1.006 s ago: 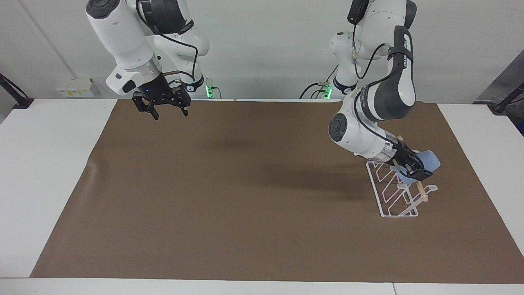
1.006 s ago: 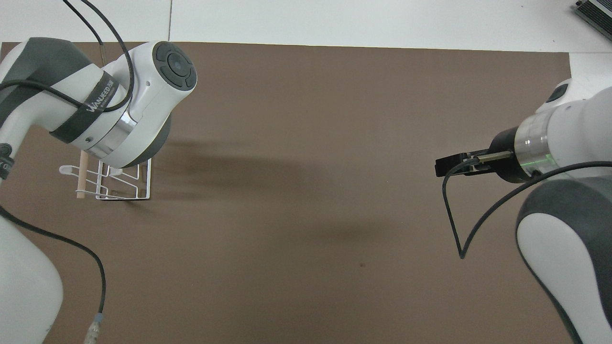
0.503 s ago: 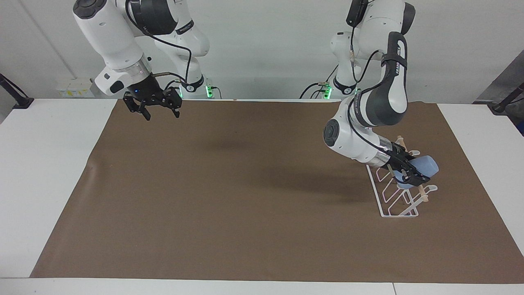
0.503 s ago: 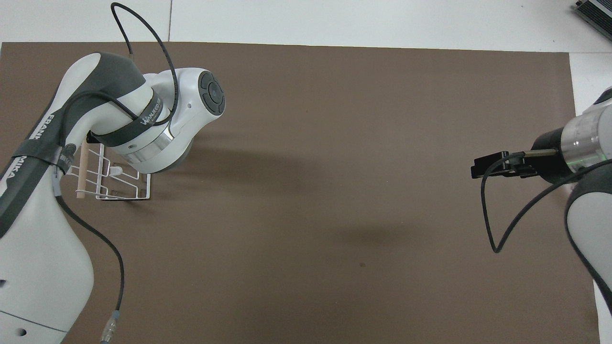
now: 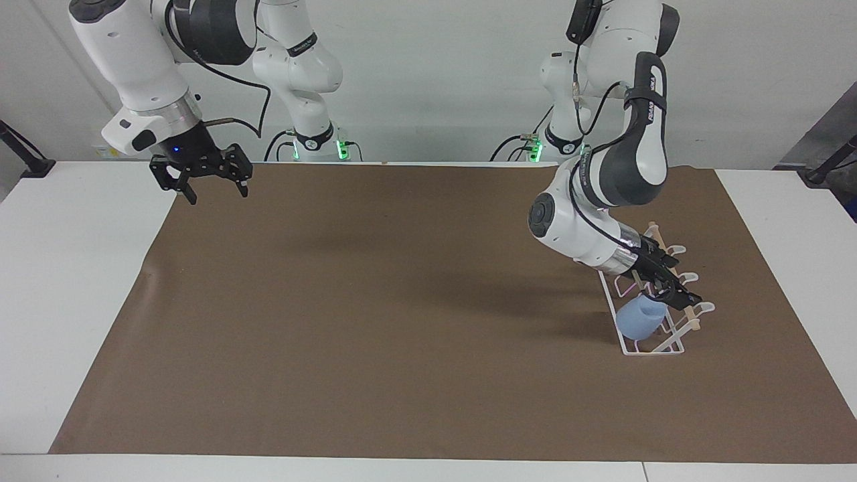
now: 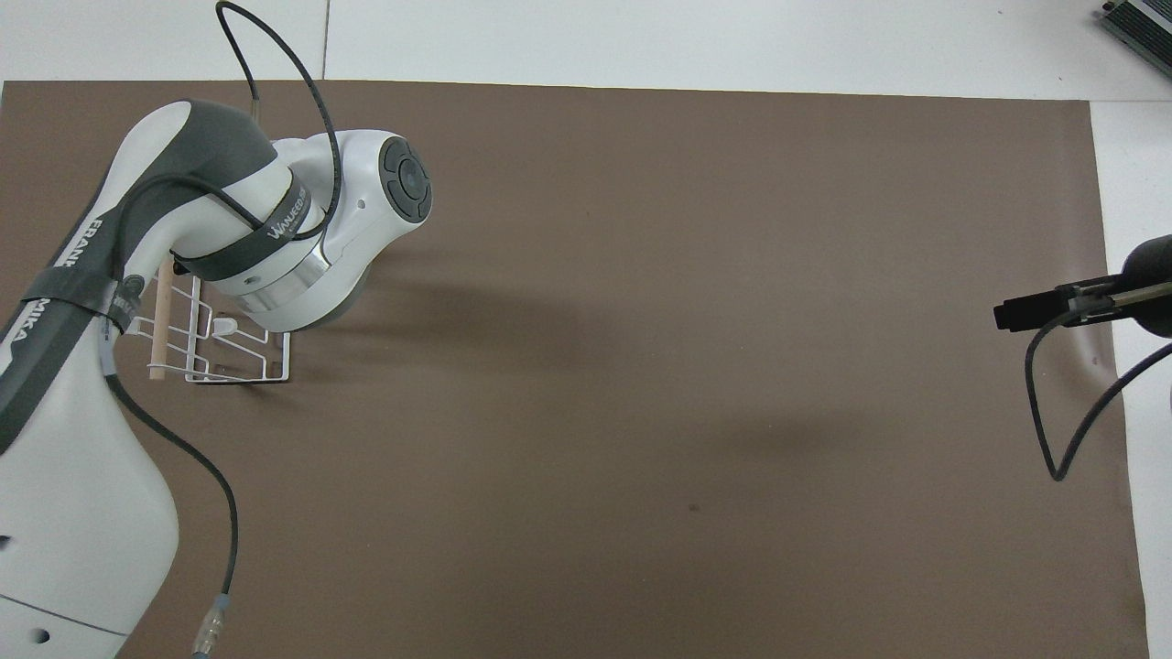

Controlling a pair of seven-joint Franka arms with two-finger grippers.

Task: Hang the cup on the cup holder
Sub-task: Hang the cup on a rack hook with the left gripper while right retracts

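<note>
I take the cup holder (image 5: 653, 304) as my landmark: it stands on the brown mat (image 5: 402, 321) toward the left arm's end of the table (image 5: 80, 281), its white wire base flat on the mat and its wooden dowel (image 6: 158, 325) running along the top. The cup (image 5: 639, 318) sits in the holder, tilted, its light-blue body down among the wire loops at the end of the rack farther from the robots, with the rim turned up toward the dowel; whether a prong runs inside it I cannot tell. My left gripper (image 5: 671, 289) hangs over the holder, just above the cup, and it is not gripping the cup; whether its fingers are spread or pressed together I cannot tell. From overhead the left arm's wrist covers most of the rack, so the cup is hidden there. My right gripper (image 5: 201, 175) waits well apart from the holder, over the mat's edge at the right arm's end of the table, its fingers (image 5: 189, 195) spread wide and holding nothing.
</note>
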